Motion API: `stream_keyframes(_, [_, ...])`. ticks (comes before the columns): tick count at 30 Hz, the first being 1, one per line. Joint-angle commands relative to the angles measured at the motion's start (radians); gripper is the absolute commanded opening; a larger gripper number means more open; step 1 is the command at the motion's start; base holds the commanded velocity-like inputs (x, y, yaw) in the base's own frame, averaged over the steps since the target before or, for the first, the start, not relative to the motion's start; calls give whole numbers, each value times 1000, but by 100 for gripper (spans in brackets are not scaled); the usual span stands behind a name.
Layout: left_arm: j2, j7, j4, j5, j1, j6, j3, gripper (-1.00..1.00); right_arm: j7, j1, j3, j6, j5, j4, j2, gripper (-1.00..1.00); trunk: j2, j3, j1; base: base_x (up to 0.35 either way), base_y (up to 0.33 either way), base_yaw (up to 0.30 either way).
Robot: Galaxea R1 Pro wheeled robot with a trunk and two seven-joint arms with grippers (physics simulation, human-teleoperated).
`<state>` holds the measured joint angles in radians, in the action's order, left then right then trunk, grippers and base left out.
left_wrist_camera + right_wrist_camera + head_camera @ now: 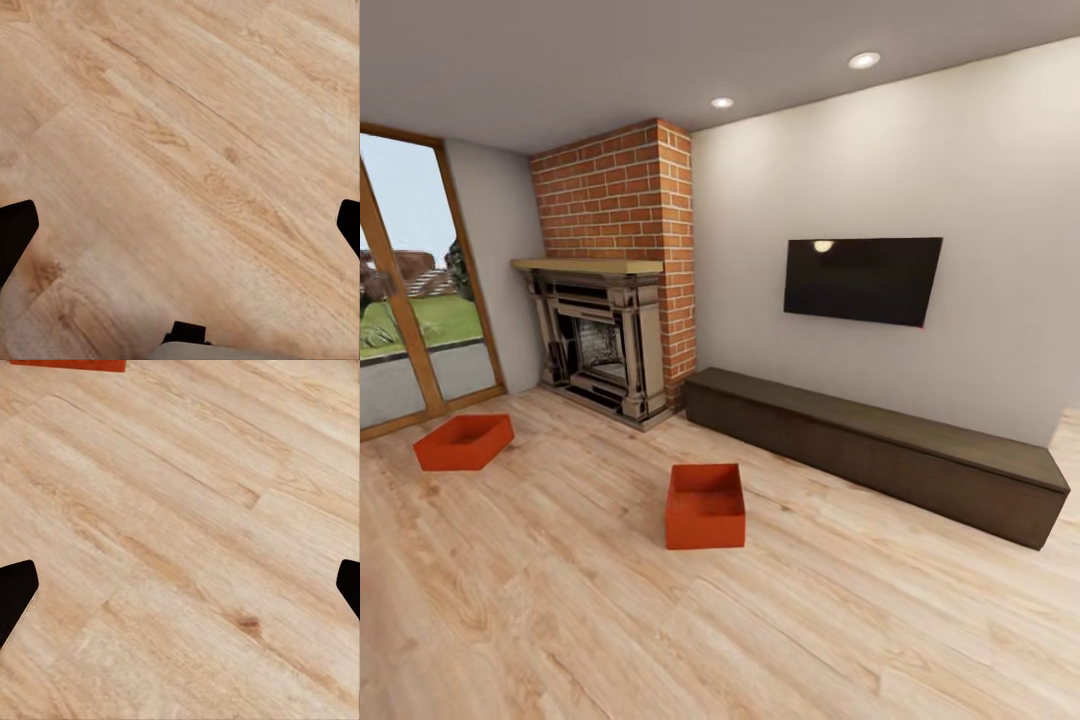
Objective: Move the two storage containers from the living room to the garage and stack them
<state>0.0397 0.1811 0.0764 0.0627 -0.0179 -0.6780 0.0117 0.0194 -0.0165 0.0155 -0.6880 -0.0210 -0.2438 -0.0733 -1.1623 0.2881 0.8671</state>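
Home living room: brick fireplace (622,290), wall-mounted TV (862,279) over a long dark cabinet (880,447), light wood-plank flooring (760,620), glass door (415,290) onto a lawn.

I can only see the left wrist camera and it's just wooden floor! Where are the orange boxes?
Observer: Two orange boxes sit on the wooden floor. The nearer box is in front of the long dark cabinet.
Operator: Where's the other one?
Observer: The farther box lies by the glass door, left of the brick fireplace.
Operator: Is anything inside them?
Observer: Both look empty from the head camera.
Operator: Is the other arm holding one?
Observer: No. The right gripper hangs open over bare floor, with an orange box edge at the border of its view.
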Motion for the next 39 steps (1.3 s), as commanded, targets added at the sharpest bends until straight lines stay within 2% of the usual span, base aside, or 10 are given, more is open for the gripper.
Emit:
stream_keyframes(1, [0, 0, -1, 6, -1, -3, 2, 100, 2, 0, 1, -1, -2, -2, 0, 100, -1, 1, 1, 317, 113, 0])
stream_keyframes(12, [0, 0, -1, 6, -1, -3, 2, 100, 2, 0, 1, -1, -2, -2, 0, 100, -1, 1, 1, 316, 101, 0])
stream_keyframes(39, [-1, 0, -1, 6, -1, -3, 2, 100, 2, 0, 1, -1, -17, -2, 0, 100, -1, 1, 1, 325, 2, 0])
